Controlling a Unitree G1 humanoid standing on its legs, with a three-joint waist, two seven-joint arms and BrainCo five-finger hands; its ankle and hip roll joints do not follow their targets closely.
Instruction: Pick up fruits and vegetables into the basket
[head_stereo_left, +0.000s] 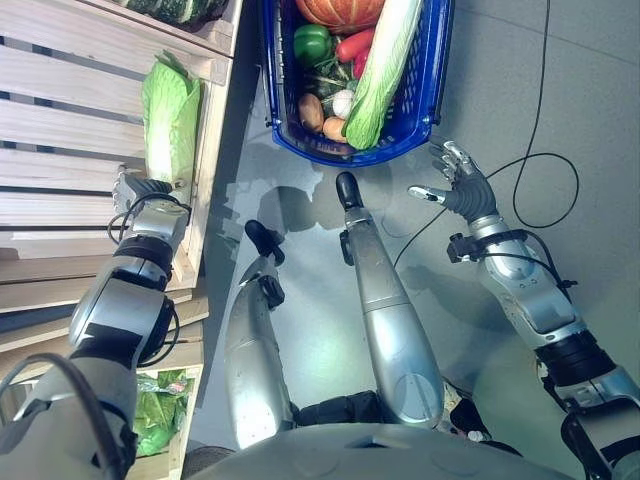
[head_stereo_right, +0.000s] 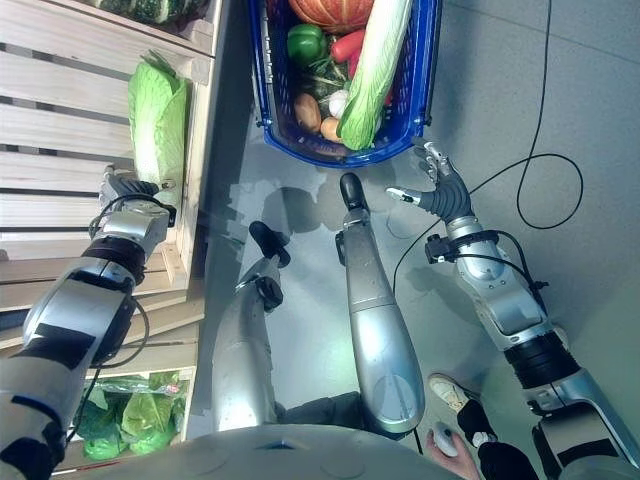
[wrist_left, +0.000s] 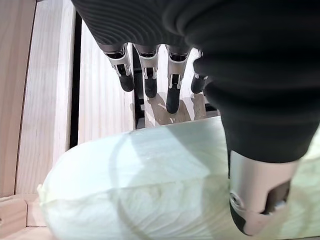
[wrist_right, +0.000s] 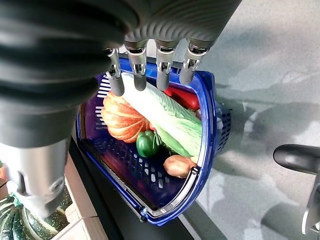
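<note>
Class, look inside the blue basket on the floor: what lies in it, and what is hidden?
Inside the blue basket: a napa cabbage lying across a pumpkin, green pepper, red peppers and onion. Whatever sits beneath the cabbage is covered.

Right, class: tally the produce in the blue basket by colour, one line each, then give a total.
Orange pumpkin: 1
Pale green cabbage: 1
Green pepper: 1
Red peppers: 2
Brown onions: 2
White bulb: 1
Dark green squash: 1
Total: 9

The basket (head_stereo_left: 420, 110) was deep blue, holding an orange pumpkin (head_stereo_left: 335, 10), green pepper (head_stereo_left: 311, 42) and pale-green cabbage (head_stereo_left: 382, 70); the shelf (head_stereo_left: 70, 110) was pale wood.
</note>
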